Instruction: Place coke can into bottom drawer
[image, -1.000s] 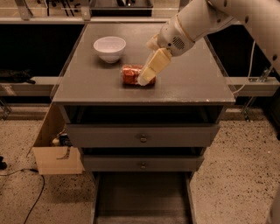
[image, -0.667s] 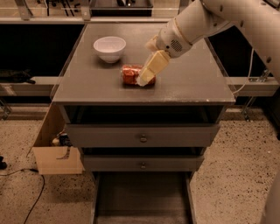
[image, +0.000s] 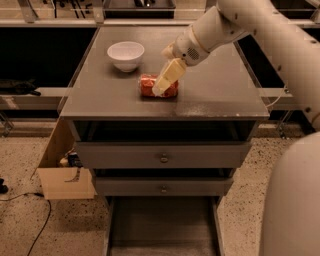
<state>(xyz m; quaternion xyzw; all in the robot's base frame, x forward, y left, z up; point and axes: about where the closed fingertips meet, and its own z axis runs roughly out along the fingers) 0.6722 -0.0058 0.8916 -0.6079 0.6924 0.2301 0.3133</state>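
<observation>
The one camera sits high in front of the grey cabinet (image: 210, 100), tilted steeply down and facing its drawer fronts; it is near enough that the open bottom drawer (image: 160, 225) runs off the lower edge; the arm (image: 270, 30) enters from the upper right, its gripper (image: 161, 88) at the coke can (image: 146, 85) mid-top; the robot's white body (image: 295, 200) fills the lower right corner.

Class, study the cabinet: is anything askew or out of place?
The coke can lies on its side on the cabinet top, not upright, with the gripper down over its middle. The bottom drawer stands pulled open. The bowl sits upright.
</observation>
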